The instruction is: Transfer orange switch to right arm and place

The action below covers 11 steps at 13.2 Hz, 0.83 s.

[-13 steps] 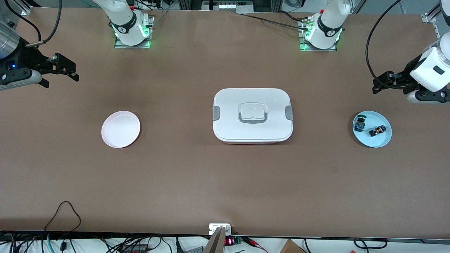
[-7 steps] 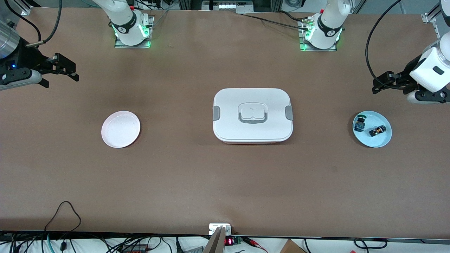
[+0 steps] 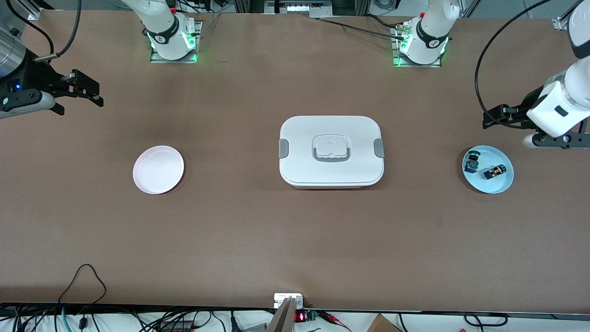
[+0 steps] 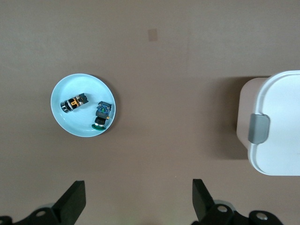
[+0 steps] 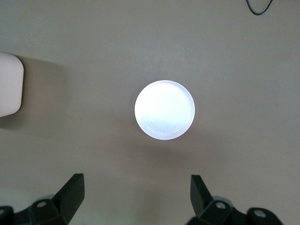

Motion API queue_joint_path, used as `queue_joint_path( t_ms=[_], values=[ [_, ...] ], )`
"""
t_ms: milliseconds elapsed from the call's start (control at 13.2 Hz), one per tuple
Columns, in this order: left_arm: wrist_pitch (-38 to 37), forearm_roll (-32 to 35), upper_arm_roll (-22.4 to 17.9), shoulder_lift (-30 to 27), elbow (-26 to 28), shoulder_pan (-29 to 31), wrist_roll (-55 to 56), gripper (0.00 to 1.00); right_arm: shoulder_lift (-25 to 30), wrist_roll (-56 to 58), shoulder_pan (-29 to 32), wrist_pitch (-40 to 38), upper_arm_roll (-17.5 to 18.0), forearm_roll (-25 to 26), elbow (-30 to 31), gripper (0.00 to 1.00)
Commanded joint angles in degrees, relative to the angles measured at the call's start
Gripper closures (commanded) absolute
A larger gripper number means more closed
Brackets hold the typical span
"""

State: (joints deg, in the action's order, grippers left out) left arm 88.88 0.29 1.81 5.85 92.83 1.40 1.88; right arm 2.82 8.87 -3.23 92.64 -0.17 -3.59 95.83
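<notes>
Orange switch (image 3: 495, 172) lies untouched in the blue plate (image 3: 500, 186) beside the green-capped part (image 3: 471, 161). I read both the left gripper (image 4: 136, 201) and the waiting right gripper (image 5: 136, 199) as spread, empty. Pickup, handover and placing on the white plate (image 3: 158, 169) remain.

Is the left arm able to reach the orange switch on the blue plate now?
Probably yes. The orange switch lies uncovered on the blue plate, apart from the green switch, and the open left gripper hangs beside the plate.
</notes>
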Motion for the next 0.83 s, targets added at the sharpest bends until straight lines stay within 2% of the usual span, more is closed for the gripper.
queue_joint_path(
  t_ms=[0,454,757],
  values=[
    [-1.51,1.02,-0.31,3.63,-2.92,3.16,-1.62,0.0,0.0,-1.05,-0.38,-0.97,0.08,0.87,-0.91,0.0],
    [-0.2,1.2,-0.4,8.46,-3.45,10.81,-1.53,0.0,0.0,-1.05,-0.46,-0.97,0.08,0.87,-0.91,0.0],
    [6.02,2.78,-0.4,11.89,-2.48,16.0,-1.62,0.0,0.0,-1.05,-0.38,-0.97,0.08,0.87,-0.91,0.0]
  ],
)
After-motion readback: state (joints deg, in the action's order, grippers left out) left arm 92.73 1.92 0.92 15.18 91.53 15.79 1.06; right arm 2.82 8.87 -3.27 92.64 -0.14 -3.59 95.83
